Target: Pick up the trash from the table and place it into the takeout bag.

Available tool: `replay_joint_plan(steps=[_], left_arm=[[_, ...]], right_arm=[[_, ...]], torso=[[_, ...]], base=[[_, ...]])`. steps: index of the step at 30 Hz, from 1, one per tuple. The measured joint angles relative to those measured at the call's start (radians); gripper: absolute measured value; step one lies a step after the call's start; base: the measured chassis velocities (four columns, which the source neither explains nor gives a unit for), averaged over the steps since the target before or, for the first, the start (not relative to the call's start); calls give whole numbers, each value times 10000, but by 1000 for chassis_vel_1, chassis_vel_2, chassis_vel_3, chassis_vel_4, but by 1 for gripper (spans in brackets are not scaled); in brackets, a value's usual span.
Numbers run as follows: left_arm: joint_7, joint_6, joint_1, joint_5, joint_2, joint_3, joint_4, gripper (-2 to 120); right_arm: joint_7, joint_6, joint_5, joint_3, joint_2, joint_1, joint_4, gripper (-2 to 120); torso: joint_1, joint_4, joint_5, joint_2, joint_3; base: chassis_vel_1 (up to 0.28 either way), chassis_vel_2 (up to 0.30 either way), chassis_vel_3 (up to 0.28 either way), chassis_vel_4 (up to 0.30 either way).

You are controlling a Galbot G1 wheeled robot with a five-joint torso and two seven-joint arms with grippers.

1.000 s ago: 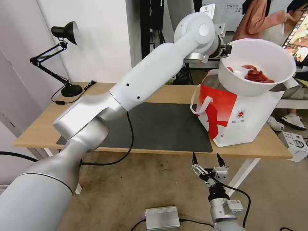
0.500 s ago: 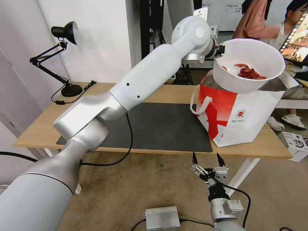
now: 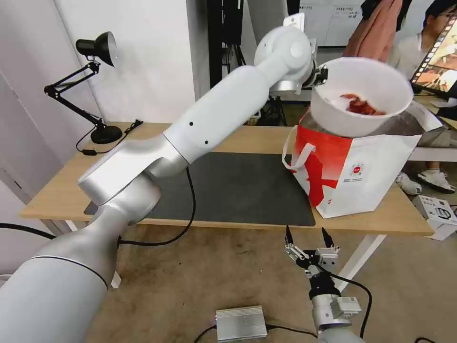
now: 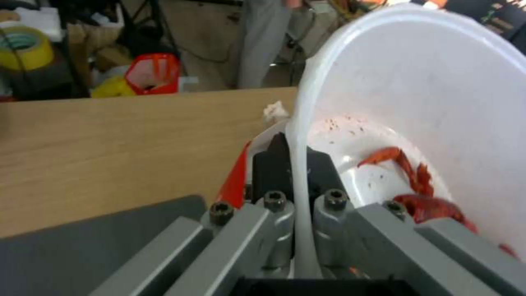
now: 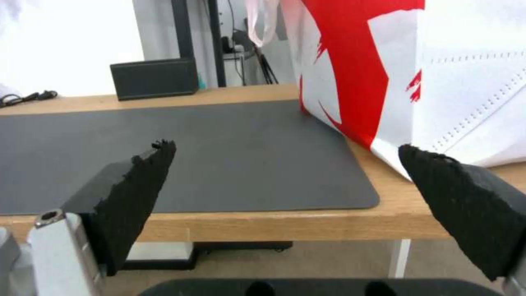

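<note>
The left end effector (image 4: 290, 164) is clamped on the rim of the white bowl (image 3: 360, 97), one black finger (image 4: 269, 164) outside the wall and the other inside. The left arm reaches up and across the worktop (image 3: 62, 186), holding the bowl tilted above the open mouth of the takeout bag (image 3: 362, 171). The red shells (image 3: 360, 105) lie against the bowl's lower inside wall; the left wrist view shows them (image 4: 422, 185) with red specks scattered around.

The bag stands upright at the right end of the worktop, its near corner just right of the dark grey mat (image 3: 238, 190), a white loop handle (image 3: 297, 155) hanging off its left side. A black desk lamp (image 3: 95, 85) sits at the far left corner with its cord trailing beside it. In the right wrist view, a black rectangular box (image 5: 154, 78) stands at the back of the worktop, well apart from the bag.

The right end effector (image 3: 308, 237) is held level in front of the worktop, fingers spread wide and holding nothing. A silver box (image 3: 240, 323) lies on the floor near it.
</note>
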Motion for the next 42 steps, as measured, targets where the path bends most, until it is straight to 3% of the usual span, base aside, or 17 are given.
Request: replay_joint_plan(steps=[14, 19, 24, 27, 31, 33, 42], left_arm=[[-793, -25, 227, 101, 0, 497, -146, 1], [-804, -24, 224, 97, 0, 627, -224, 23], [-805, -29, 219, 77, -1, 653, -319, 35], [-805, -45, 228, 55, -1, 654, -424, 51], [-805, -46, 244, 43, -1, 655, -457, 57], [-804, -52, 272, 38, 3, 653, -503, 73], [-793, -54, 610, 77, 34, 438, -861, 99]], right_arm=[[0, 0, 0, 0, 0, 0, 0, 100], [0, 0, 0, 1, 0, 0, 0, 100], [0, 0, 0, 0, 0, 0, 0, 100], [0, 0, 0, 0, 0, 0, 0, 100], [0, 0, 0, 0, 0, 0, 0, 100], [0, 0, 0, 1, 0, 0, 0, 100], [0, 0, 0, 1, 0, 0, 0, 100]], torso=[[0, 0, 0, 0, 0], [0, 0, 0, 0, 0], [0, 0, 0, 1, 0], [0, 0, 0, 1, 0], [0, 0, 0, 0, 0], [0, 0, 0, 1, 0], [0, 0, 0, 0, 0]], base=[[0, 0, 0, 0], [0, 0, 0, 0], [0, 0, 0, 0], [0, 0, 0, 0], [0, 0, 0, 0], [0, 0, 0, 0], [0, 0, 0, 0]])
